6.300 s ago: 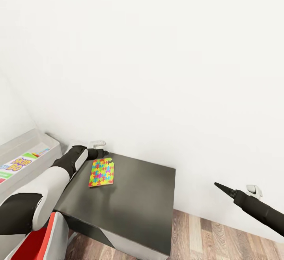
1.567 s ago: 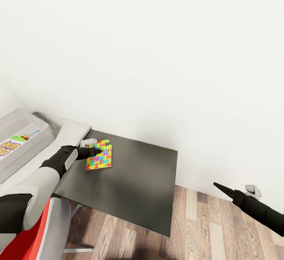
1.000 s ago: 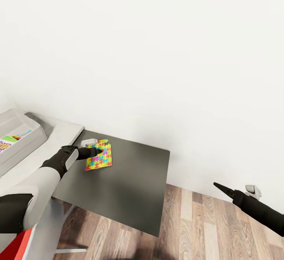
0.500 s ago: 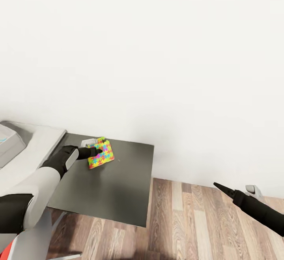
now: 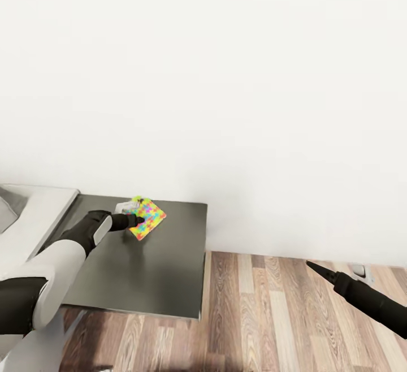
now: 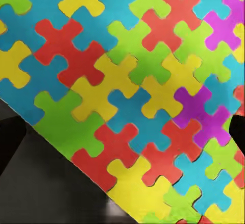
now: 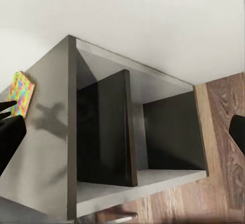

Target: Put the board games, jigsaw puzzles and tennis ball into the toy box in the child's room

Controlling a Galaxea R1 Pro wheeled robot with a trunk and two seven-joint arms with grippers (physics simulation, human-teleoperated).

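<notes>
One jigsaw puzzle (image 5: 148, 217) pinched at its near edge in the left gripper (image 5: 137, 220), raised off the dark table (image 5: 169, 270) (tilted cornerwise); toy box well leftward; right gripper (image 5: 310, 264) far off, state indeterminable.

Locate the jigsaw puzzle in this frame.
In the head view, the jigsaw puzzle is at the left end effector, tilted above the dark table's far left part near the white wall.

Dark grey cabinet (image 5: 152, 270) against white wall (image 5: 226, 78), flat top. From right wrist view its open side has two compartments split by an upright divider (image 7: 130, 127), interior dark. Wood plank floor (image 5: 271, 315) right of cabinet. Pale grey table surface (image 5: 34, 208) just left of cabinet.
</notes>
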